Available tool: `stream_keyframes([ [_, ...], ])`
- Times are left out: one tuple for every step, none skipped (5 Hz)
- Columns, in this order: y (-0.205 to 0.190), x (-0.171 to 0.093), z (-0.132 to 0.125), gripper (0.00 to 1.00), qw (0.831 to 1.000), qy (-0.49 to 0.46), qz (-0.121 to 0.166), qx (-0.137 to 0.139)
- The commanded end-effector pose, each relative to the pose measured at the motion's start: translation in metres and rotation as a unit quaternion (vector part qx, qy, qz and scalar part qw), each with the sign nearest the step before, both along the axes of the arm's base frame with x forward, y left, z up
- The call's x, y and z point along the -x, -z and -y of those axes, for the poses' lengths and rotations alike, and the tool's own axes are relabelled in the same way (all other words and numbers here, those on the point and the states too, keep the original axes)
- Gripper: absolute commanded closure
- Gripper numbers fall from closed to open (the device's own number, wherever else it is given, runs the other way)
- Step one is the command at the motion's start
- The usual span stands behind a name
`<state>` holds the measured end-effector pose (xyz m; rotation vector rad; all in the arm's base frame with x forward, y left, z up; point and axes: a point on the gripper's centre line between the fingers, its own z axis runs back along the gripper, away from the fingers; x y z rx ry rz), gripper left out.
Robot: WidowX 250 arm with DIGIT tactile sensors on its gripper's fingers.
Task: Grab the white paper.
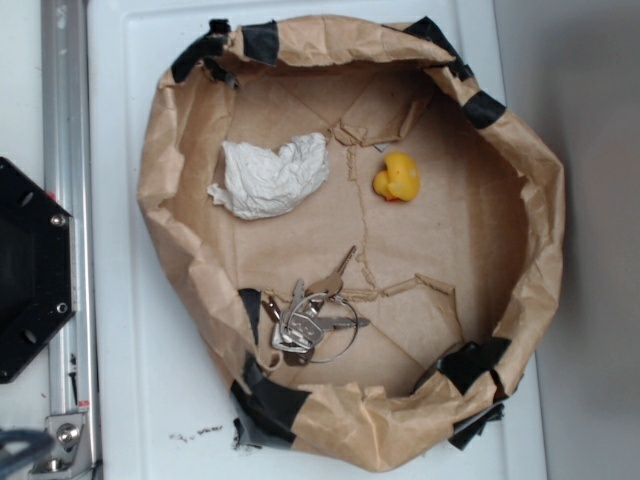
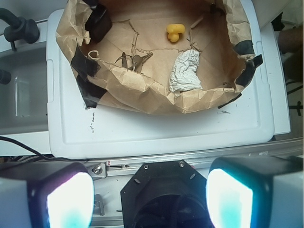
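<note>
The white paper [image 1: 272, 177] is a crumpled wad lying inside a brown kraft-paper basin [image 1: 540, 210], at its upper left. In the wrist view the white paper [image 2: 185, 72] shows just right of the middle of the same basin [image 2: 142, 97]. My gripper [image 2: 149, 197] is open and high above the robot's black base, well short of the basin. Its two fingertips [image 2: 69, 202] stand wide apart at the bottom corners of the wrist view with nothing between them. The exterior view does not show the gripper.
A yellow toy duck [image 1: 397, 177] sits right of the wad. A bunch of keys [image 1: 312, 318] lies near the basin's lower edge. The basin rests on a white tray [image 1: 150, 400]. An aluminium rail [image 1: 65, 130] and the black base plate [image 1: 30, 270] lie to the left.
</note>
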<state>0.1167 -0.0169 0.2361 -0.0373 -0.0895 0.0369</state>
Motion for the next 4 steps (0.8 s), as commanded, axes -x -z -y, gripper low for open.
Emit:
stream_keyframes([
  [0.000, 0.000, 0.000, 0.00, 1.000, 0.000, 0.000, 0.000],
  [0.022, -0.050, -0.007, 0.00, 0.992, -0.125, 0.012, -0.013],
  [0.037, -0.099, -0.007, 0.00, 0.981, -0.192, 0.019, -0.011],
  [0.069, -0.130, -0.011, 0.00, 0.966, -0.254, 0.046, 0.002],
])
